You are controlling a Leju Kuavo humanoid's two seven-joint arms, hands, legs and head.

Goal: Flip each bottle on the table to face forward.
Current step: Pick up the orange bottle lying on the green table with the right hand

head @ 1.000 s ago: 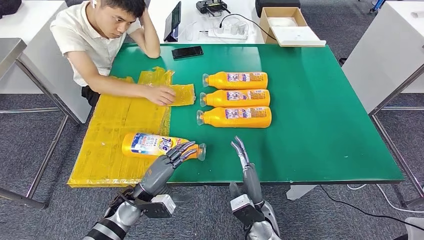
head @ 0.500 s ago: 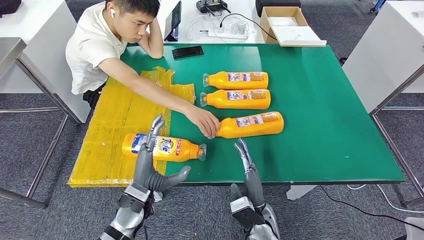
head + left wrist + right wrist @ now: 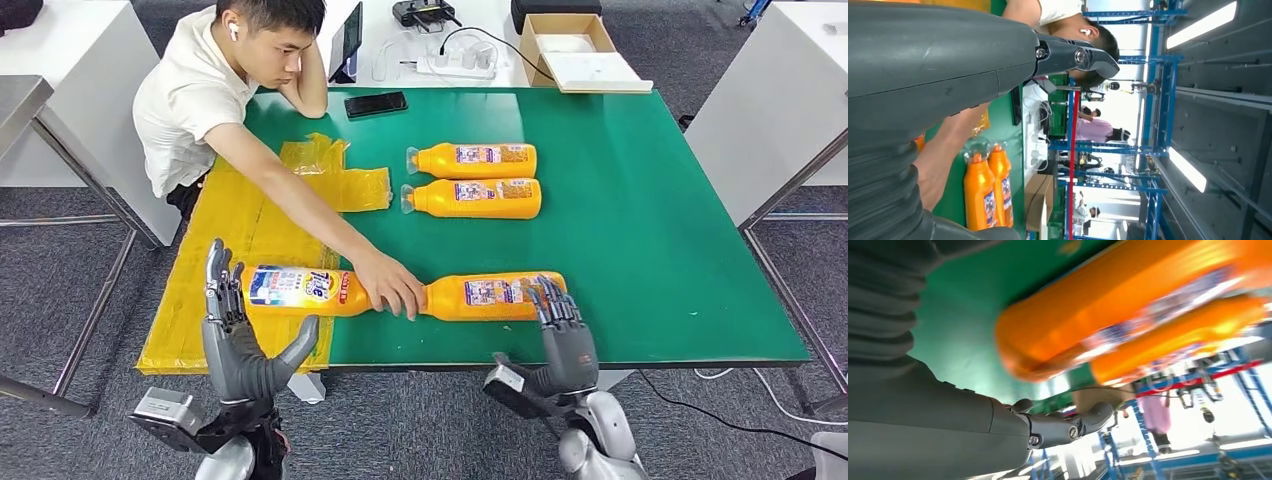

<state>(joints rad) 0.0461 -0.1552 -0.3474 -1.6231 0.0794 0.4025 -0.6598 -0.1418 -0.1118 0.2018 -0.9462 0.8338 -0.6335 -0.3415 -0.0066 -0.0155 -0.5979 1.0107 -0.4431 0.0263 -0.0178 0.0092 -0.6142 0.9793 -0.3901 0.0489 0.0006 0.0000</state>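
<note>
Green worktop (image 3: 640, 220) runs wide and bare on the robot's right side, from the bottles out to the far and right edges; on the left a yellow plastic sheet (image 3: 235, 240) covers it down to the front edge. Four orange bottles lie on their sides, long axes across the worktop. Two back bottles (image 3: 472, 178) lie side by side near the middle, caps to the left, labels up. Close to the front edge lie two more, caps meeting: the labelled bottle (image 3: 300, 290) lies on the yellow sheet with its cap to the right, and the near bottle (image 3: 490, 297) lies on the green with its cap to the left. A person's hand (image 3: 388, 288) covers the spot where the caps meet, the arm reaching in from the far left corner.

Well above the table top, the left hand (image 3: 235, 340) stands upright, palm turned inward, fingers (image 3: 216, 275) spread and holding nothing, on the side of the labelled bottle's base. The right hand (image 3: 565, 335) rises at the front edge with its fingertips against the near bottle's base end; I cannot tell whether it grips.
</note>
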